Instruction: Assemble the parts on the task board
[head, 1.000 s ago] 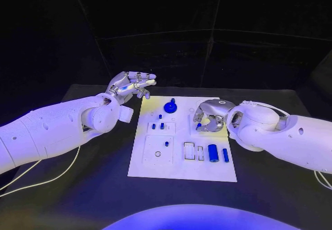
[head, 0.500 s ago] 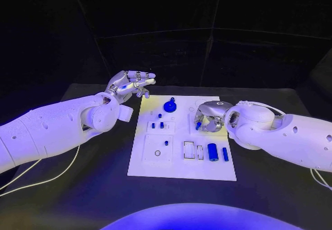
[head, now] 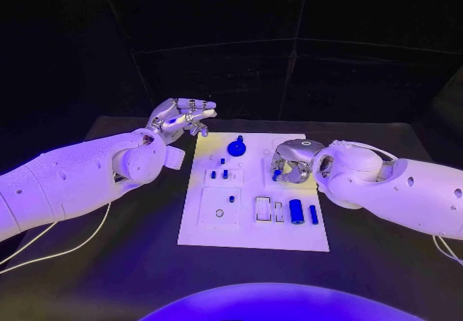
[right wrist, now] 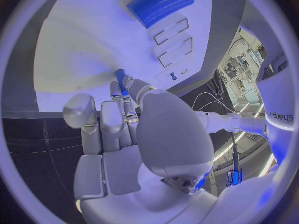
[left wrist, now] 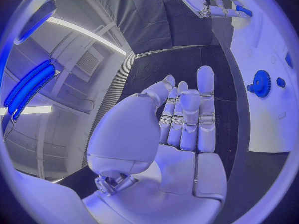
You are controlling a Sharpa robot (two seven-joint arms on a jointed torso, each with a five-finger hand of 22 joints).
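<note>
The white task board (head: 253, 231) lies in the middle of the black table. On it I see a blue gear with a knob (head: 236, 147), small blue pegs (head: 219, 174), a single peg (head: 231, 198), a thick blue cylinder (head: 296, 212) and a thin blue bar (head: 314, 214). My right hand (head: 290, 162) hovers low over the board's right side and pinches a small blue pin (right wrist: 120, 79) at its fingertips. My left hand (head: 181, 115) is raised beyond the board's far left corner, fingers stretched side by side (left wrist: 187, 114), holding nothing.
Empty rectangular slots (head: 263, 208) sit beside the cylinder. A white cable (head: 58, 251) trails over the table under my left arm. The table's far edge runs just behind the board. The left wrist view shows the gear (left wrist: 259, 82) and my right hand (left wrist: 206, 2).
The left hand's outstretched finger has stayed still. The right hand keeps its pinch on the pin and has edged a little to the left.
</note>
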